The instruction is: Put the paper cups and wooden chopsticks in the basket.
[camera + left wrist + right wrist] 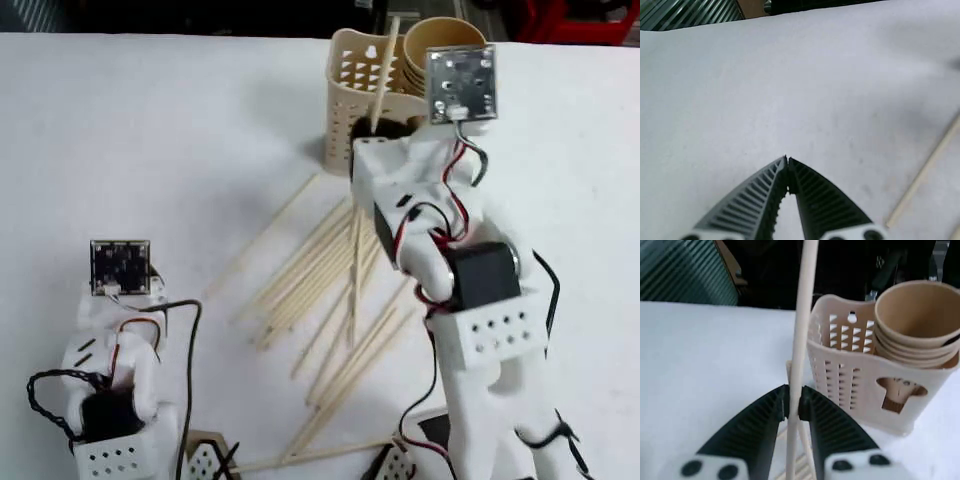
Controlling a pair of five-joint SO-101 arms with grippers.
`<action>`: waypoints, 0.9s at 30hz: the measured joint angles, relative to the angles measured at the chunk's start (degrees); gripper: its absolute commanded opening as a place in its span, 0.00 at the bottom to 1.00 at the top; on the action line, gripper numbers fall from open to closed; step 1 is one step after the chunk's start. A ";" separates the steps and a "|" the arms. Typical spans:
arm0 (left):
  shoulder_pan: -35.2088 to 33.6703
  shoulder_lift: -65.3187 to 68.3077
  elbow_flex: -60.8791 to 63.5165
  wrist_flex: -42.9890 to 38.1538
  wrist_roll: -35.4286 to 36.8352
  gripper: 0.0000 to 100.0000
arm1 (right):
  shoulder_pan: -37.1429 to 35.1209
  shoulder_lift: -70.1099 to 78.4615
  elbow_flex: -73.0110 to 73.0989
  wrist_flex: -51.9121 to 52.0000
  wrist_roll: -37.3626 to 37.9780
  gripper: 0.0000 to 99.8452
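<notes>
Right gripper (793,407) pinches a wooden chopstick (806,310) upright at the basket's (840,375) six o'clock wall — released short, it could topple onto the bench (150,150). Left gripper (788,175) closed, empty.

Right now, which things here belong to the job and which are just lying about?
Job: basket; stacked paper cups in it; chopstick in the right gripper; loose chopsticks on the table.
Lying about: red object beyond the table; striped panel behind.
</notes>
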 measured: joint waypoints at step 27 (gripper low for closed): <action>0.00 0.00 0.00 0.00 0.00 0.02 | 4.84 12.13 0.00 -50.64 0.00 0.02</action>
